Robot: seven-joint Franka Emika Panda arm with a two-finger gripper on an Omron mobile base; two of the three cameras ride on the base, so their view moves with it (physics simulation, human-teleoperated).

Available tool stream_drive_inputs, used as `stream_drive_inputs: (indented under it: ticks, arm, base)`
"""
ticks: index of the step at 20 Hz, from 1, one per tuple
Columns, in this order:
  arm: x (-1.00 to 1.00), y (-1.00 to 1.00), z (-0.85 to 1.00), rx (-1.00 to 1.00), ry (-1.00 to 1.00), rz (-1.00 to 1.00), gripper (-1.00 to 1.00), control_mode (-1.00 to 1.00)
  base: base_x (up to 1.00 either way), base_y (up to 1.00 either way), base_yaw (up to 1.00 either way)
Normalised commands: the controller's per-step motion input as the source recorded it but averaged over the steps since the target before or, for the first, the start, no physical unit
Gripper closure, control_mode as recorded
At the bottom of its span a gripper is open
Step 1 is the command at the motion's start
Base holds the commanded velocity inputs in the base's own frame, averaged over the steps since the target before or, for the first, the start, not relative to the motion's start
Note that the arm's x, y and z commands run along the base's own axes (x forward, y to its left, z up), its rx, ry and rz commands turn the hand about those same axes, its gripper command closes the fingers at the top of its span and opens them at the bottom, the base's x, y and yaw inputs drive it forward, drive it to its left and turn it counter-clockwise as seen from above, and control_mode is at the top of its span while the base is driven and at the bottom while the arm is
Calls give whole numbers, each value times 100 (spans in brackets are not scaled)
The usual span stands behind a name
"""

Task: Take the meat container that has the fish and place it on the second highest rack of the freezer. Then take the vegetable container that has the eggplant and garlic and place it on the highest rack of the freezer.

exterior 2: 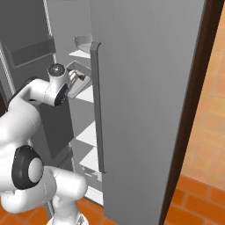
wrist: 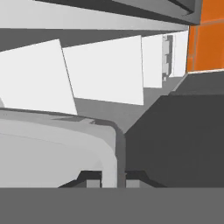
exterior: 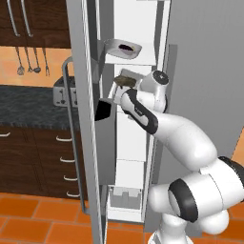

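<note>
Pinching the smooth rounded grey tray rim, the hand clamps tight

Arm outstretched — fingers pinched close

A glossy white arm of rounded segments with dark joint bands.

Fish in tray at open freezer's second highest rack.
</note>
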Motion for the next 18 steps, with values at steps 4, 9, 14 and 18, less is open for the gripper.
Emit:
stream_drive_inputs:
  ticks: [4, 9, 14, 18]
  arm:
    - [0, 0, 0, 0, 0, 10, 100, -100]
    - [17, 0, 0, 4, 0, 4, 100, -100]
    - [54, -1, 2, 11, 0, -2, 100, -100]
    - [39, -9, 0, 6, 0, -1, 100, -100]
  base:
    - [0, 0, 0]
    - [0, 0, 0]
    - [0, 0, 0]
    - [0, 0, 0]
